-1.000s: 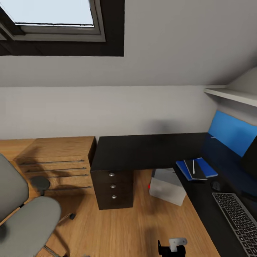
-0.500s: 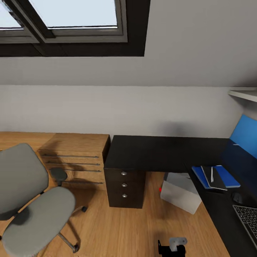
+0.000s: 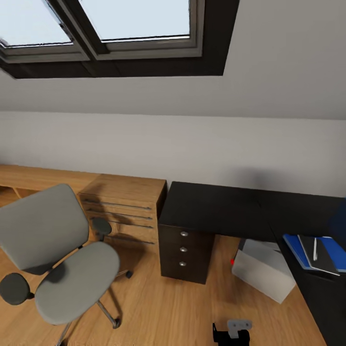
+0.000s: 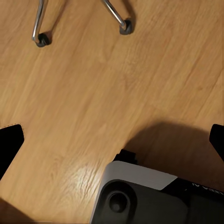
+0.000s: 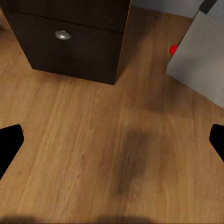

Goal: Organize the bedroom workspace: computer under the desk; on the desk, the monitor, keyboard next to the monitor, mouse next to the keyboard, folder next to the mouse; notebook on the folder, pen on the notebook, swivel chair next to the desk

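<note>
The grey swivel chair stands on the wood floor at the left, apart from the black desk. The grey-white computer sits under the desk, its red light on the side toward the drawers. At the right edge the blue folder lies on the desk with the black notebook on it and the white pen on top. My left gripper hangs open over the floor near the chair's castors. My right gripper is open above the floor before the drawers. Monitor, keyboard and mouse are out of view.
A light-wood dresser with bar handles stands against the wall between chair and desk. Skylight windows sit in the sloped ceiling above. Part of my own base is below the left gripper. Open floor lies between chair and desk drawers.
The head camera has swung left: the chair has come fully into view, the desk has slid right, and the keyboard and mouse have left the picture. No object has visibly moved.
</note>
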